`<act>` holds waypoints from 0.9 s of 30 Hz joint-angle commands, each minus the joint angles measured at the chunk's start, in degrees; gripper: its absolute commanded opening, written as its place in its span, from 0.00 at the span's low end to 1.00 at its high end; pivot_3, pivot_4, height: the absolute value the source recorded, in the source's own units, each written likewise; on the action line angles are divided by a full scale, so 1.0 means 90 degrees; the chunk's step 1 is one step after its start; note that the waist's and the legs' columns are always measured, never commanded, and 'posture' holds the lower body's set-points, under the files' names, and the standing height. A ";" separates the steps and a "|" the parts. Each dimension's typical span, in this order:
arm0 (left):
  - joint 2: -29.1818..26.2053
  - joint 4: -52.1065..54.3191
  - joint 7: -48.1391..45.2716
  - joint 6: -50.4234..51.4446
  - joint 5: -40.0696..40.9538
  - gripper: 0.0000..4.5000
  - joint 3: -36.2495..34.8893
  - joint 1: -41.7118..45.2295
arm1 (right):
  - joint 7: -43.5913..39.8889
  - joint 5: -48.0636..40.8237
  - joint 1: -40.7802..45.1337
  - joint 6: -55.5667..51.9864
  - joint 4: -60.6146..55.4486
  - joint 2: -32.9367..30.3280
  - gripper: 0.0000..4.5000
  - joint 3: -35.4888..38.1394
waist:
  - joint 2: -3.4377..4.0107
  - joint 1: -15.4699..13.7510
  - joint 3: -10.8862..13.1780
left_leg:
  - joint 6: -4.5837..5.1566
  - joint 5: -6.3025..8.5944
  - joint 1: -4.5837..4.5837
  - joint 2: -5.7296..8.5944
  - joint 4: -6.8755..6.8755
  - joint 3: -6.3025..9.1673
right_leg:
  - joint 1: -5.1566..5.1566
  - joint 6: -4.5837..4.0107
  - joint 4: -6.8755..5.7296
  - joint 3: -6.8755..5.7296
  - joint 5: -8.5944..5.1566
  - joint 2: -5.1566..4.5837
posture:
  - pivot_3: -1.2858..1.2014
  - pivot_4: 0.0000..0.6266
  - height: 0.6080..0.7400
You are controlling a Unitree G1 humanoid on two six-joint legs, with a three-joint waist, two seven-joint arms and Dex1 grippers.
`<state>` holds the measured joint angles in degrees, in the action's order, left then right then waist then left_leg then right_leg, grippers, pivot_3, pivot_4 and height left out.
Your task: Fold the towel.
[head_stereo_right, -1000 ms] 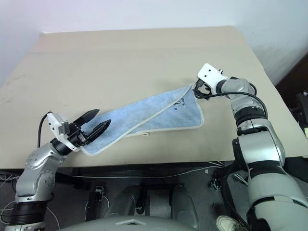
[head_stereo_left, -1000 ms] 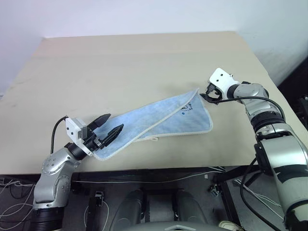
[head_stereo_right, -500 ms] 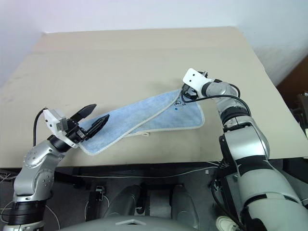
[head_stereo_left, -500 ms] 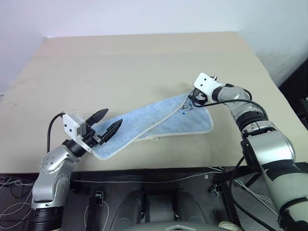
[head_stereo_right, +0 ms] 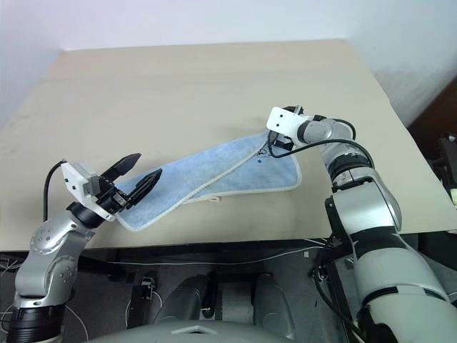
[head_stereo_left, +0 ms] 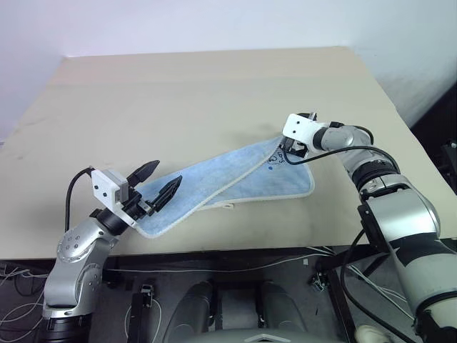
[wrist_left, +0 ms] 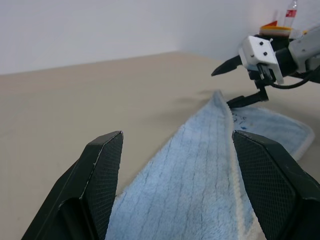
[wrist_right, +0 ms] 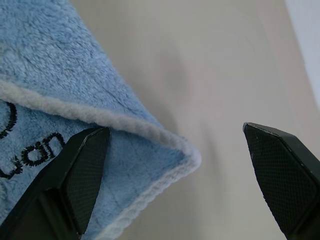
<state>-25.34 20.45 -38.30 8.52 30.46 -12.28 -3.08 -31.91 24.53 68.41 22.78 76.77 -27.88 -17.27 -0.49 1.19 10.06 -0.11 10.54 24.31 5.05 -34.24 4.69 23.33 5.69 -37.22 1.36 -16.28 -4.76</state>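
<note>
The light blue towel lies diagonally on the tan table, doubled over lengthwise, with a whitish edge and dark print near its far right corner. My left gripper stands open just above the towel's near left end, and the cloth runs out between its fingers. At the far right corner my right gripper is open. That corner sits between its two fingers, with nothing pinched. The left wrist view also catches the right gripper, open at the towel's tip.
The table's front edge runs close below the towel. Bare tabletop stretches behind and to the left of the cloth. A small white loop sticks out from the towel's near edge. A bottle stands beyond the right arm.
My right gripper has slid left onto the towel's far right corner and rolled its wrist. The left gripper has stayed over the near end, still open. The towel has not moved.
</note>
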 commanded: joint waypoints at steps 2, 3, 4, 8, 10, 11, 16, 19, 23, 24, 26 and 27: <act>-0.0029 0.0438 0.0087 -0.0030 -0.0011 0.81 -0.0051 -0.0196 | 0.0019 0.0339 0.0395 0.0227 0.0016 0.0030 1.00 -0.0241 | 0.0000 0.0001 0.0000 | 0.0000 0.0000 0.0000 0.0000 0.0000 0.0000 | 0.0000 0.0000 0.0000 0.0001 0.0000 0.0000 | 0.52 0.24 1.00; -0.0026 0.0486 0.0111 -0.0023 -0.0020 0.81 -0.0041 -0.0231 | 0.0023 0.0380 0.0431 0.0222 0.0035 0.0068 1.00 -0.0269 | 0.0000 -0.0001 0.0000 | 0.0000 0.0000 0.0000 0.0000 0.0001 0.0000 | 0.0000 -0.0001 0.0000 0.0001 0.0000 0.0001 | 0.52 0.24 1.00; -0.0028 0.0522 0.0130 -0.0022 -0.0024 0.81 -0.0034 -0.0260 | 0.0029 0.0408 0.0457 0.0211 0.0053 0.0102 1.00 -0.0289 | 0.0000 -0.0002 0.0000 | -0.0001 0.0000 -0.0001 -0.0001 0.0000 0.0000 | 0.0000 -0.0001 -0.0001 0.0001 0.0000 0.0002 | 0.52 0.24 1.00; -0.0052 0.0582 0.0198 -0.0035 -0.0013 0.81 -0.0089 -0.0351 | 0.0200 0.0705 0.0486 0.0140 0.0123 0.0171 1.00 -0.0509 | 0.0001 -0.0003 0.0000 | -0.0002 -0.0001 -0.0002 -0.0001 0.0000 0.0000 | -0.0001 -0.0002 -0.0001 0.0001 0.0001 0.0002 | 0.52 0.24 1.00; -0.0082 0.0608 0.0188 -0.0058 -0.0036 0.81 -0.0129 -0.0452 | 0.0412 0.0978 0.0491 0.0143 0.0156 0.0180 1.00 -0.0733 | 0.0001 -0.0003 0.0000 | -0.0002 -0.0001 -0.0002 -0.0001 0.0000 0.0000 | 0.0000 -0.0003 -0.0002 0.0001 0.0001 0.0002 | 0.52 0.24 1.00; -0.0085 0.0633 0.0193 -0.0062 -0.0027 0.81 -0.0146 -0.0497 | 0.0448 0.1045 0.0501 0.0129 0.0170 0.0194 1.00 -0.0788 | 0.0001 -0.0003 0.0000 | -0.0003 -0.0002 -0.0002 -0.0001 0.0000 0.0000 | 0.0001 -0.0003 -0.0002 0.0001 0.0001 0.0002 | 0.52 0.24 1.00; -0.0049 0.0652 0.0197 -0.0185 -0.0032 0.81 -0.0169 -0.0690 | 0.0598 0.1219 0.0543 0.0011 0.0225 0.0247 1.00 -0.0905 | 0.0002 -0.0002 0.0000 | -0.0005 -0.0003 -0.0010 -0.0001 0.0001 0.0000 | -0.0005 -0.0006 -0.0003 0.0001 0.0002 0.0003 | 0.52 0.24 1.00; 0.0016 0.0603 0.0164 -0.0352 -0.0046 0.81 -0.0197 -0.0869 | 0.0653 0.1430 0.0541 0.0138 0.0239 0.0206 0.87 -0.1081 | 0.0002 -0.0001 -0.0001 | -0.0006 -0.0003 -0.0017 -0.0001 0.0001 0.0000 | -0.0012 -0.0007 -0.0005 0.0002 0.0002 0.0003 | 0.52 0.24 1.00; 0.0073 0.0555 0.0141 -0.0523 -0.0093 0.81 -0.0188 -0.1069 | 0.0624 0.1293 0.0575 0.0053 0.0264 0.0292 0.57 -0.0932 | 0.0002 -0.0002 0.0000 | -0.0006 -0.0003 -0.0018 -0.0001 0.0001 0.0000 | -0.0012 -0.0007 -0.0004 0.0003 0.0002 0.0004 | 0.52 0.24 1.00; 0.0077 0.0558 0.0145 -0.0540 -0.0097 0.81 -0.0185 -0.1087 | 0.0630 0.1354 0.0574 0.0086 0.0265 0.0289 0.49 -0.0991 | 0.0002 -0.0002 0.0000 | -0.0006 -0.0003 -0.0018 -0.0002 0.0002 0.0000 | -0.0012 -0.0007 -0.0005 0.0003 0.0002 0.0004 | 0.52 0.24 1.00; 0.0084 0.0575 0.0159 -0.0563 -0.0103 0.81 -0.0182 -0.1120 | 0.0630 0.1422 0.0570 0.0143 0.0263 0.0295 0.33 -0.1056 | 0.0002 -0.0002 0.0000 | -0.0007 -0.0004 -0.0019 -0.0003 0.0002 0.0000 | -0.0011 -0.0008 -0.0006 0.0003 0.0002 0.0005 | 0.52 0.24 1.00; 0.0090 0.0583 0.0157 -0.0586 -0.0104 0.81 -0.0193 -0.1163 | 0.0617 0.1389 0.0576 0.0140 0.0261 0.0323 0.26 -0.1015 | 0.0002 -0.0002 0.0000 | -0.0007 -0.0004 -0.0019 -0.0003 0.0002 0.0000 | -0.0012 -0.0008 -0.0006 0.0003 0.0002 0.0005 | 0.52 0.24 1.00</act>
<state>-24.62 23.70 -36.77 4.72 29.43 -12.67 -13.08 -26.78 37.00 71.77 23.55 79.21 -25.21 -26.64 -0.47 1.18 10.06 -0.18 10.50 24.14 5.03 -34.22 4.69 23.23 5.62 -37.28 1.39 -16.26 -4.72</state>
